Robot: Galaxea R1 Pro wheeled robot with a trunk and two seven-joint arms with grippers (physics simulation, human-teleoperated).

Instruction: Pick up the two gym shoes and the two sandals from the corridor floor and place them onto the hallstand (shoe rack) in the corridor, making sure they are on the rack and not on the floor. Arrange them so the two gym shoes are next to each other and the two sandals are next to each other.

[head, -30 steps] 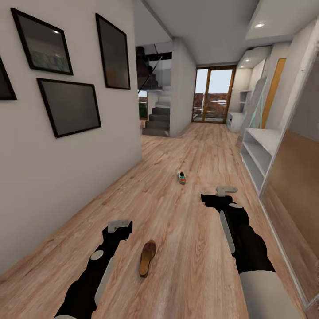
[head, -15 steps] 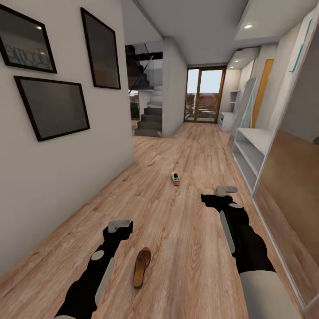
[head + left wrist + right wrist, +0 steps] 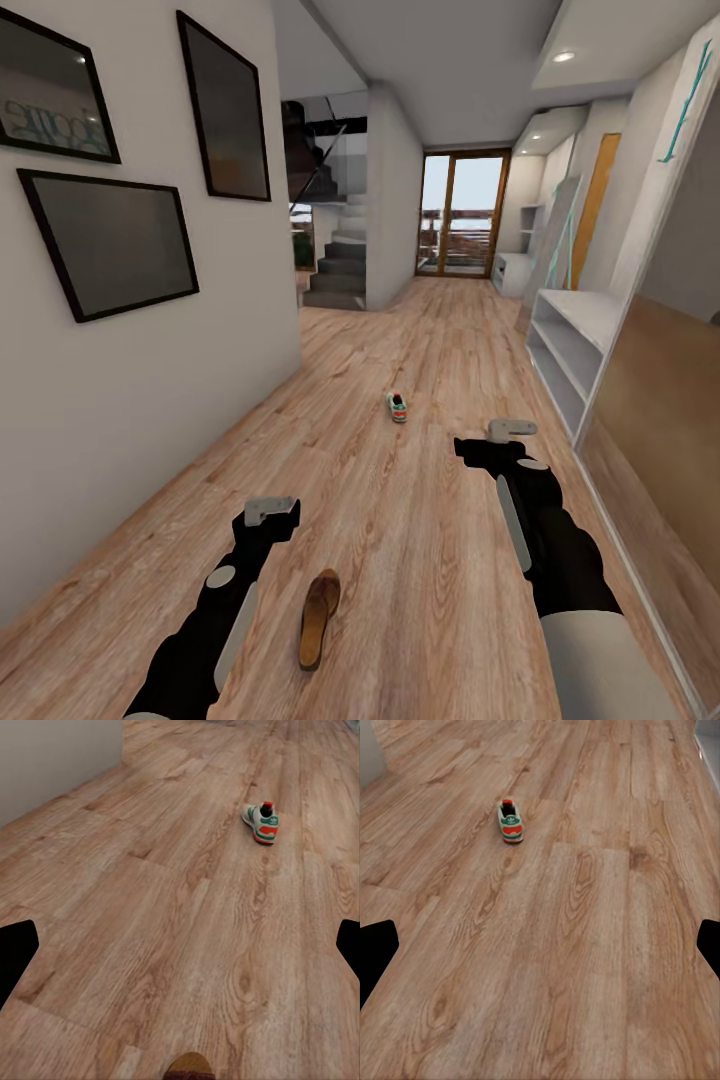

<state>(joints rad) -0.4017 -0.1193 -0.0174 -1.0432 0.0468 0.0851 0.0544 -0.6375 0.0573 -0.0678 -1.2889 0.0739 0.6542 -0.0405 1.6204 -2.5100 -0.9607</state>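
Both arms held out over the corridor floor, nothing in hand.
The left gripper and right gripper are spread wide and empty — a sandal lies just beside the left arm, a gym shoe well ahead between them, the hallstand along the right wall.

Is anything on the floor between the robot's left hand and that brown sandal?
Nothing visible. Bare wood floor lies between the left end effector and the brown sandal, which sits just right of the arm.
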